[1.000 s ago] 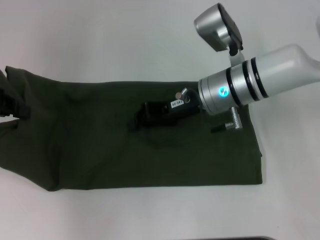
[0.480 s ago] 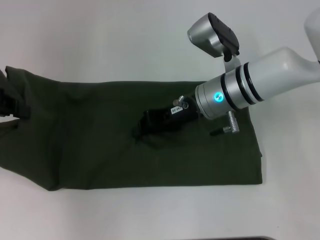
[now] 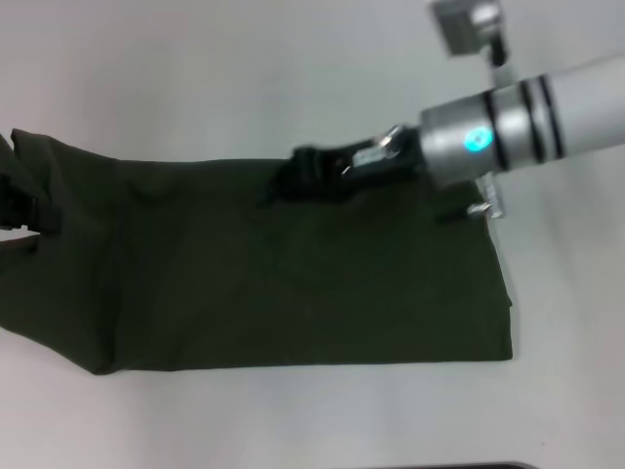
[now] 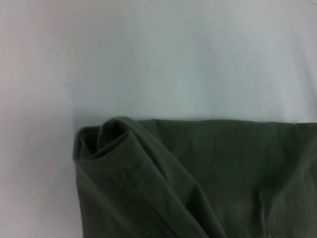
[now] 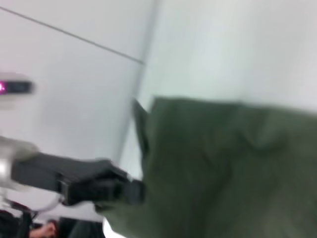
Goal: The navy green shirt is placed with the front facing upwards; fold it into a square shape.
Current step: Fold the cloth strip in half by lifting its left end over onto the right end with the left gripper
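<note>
So at this point the navy green shirt point(image 3: 293, 283) was lying on the white counter point(image 3: 195, 78) as a long horizontal band, not a square. No sleeves, collar or chest lettering showed from the head view, so my read is the lengthwise folds were already in, with the printed front tucked inside. The right end looked flat and tidy, with straight edges.

The left end was the messy part. It ran off the frame's edge there and was bunched up around the left gripper point(image 3: 18, 210), which sat right at that end. In the right wrist view that gripper point(image 5: 106, 186) looked to be pinching the fabric edge. The left wrist view showed a rolled, layered corner of the shirt point(image 4: 163, 178) lying on the counter, so I'd say its fingers were closed on the cloth, though they're dark against dark fabric and I wouldn't swear to it.

The right gripper point(image 3: 288, 181) was over the far edge of the band, around the middle. It didn't seem to be holding anything, but I honestly couldn't tell whether its fingers were spread or closed.

What's left, as far as I can judge: bringing the left end over toward the right to shorten the band, maybe more than once, then flattening it.
</note>
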### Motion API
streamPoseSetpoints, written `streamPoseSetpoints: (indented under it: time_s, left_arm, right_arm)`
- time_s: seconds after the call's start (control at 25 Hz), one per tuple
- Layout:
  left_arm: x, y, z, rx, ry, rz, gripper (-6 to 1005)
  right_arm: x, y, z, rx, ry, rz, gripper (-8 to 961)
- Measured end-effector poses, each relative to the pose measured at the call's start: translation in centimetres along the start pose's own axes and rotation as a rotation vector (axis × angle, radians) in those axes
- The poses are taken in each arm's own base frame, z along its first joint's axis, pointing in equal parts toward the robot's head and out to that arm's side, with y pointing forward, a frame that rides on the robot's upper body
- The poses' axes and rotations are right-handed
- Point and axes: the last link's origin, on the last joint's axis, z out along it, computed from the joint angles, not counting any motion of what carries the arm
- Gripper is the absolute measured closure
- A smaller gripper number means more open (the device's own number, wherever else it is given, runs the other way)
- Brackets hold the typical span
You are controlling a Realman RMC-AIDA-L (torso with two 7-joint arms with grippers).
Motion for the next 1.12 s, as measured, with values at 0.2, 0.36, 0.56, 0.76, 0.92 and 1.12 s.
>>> streamPoseSetpoints:
  time_s: [0.2, 0.36, 0.56, 0.76, 0.92, 1.12]
  left_arm:
    - [-0.1, 0.1, 0.0, -0.006, -0.008, -0.003, 983]
    - [-0.2, 0.1, -0.6, -0.022, -0.008, -0.008, 983]
    - [-0.1, 0.1, -1.5, -0.037, -0.004, -0.011, 982]
    - [-0.2, -0.1, -3.0, -0.046, 0.027, -0.033, 982]
    - [0.0, -0.6, -4.5, -0.025, 0.063, -0.058, 982]
    - [0.0, -0.9, -5.7, 0.014, 0.099, -0.072, 982]
  right_arm:
    - [-0.4, -1.5, -5.3, 0.051, -0.088, -0.03, 890]
    - [-0.2, -3.3, -11.1, 0.129, -0.118, -0.009, 884]
    - [0.5, -5.3, -17.3, 0.249, -0.161, 0.049, 697]
    - [1.0, -5.6, -20.0, 0.298, -0.178, 0.057, 653]
    - [1.2, -5.9, -20.3, 0.322, -0.166, 0.062, 658]
    - [1.1, -5.9, -20.2, 0.329, -0.16, 0.062, 658]
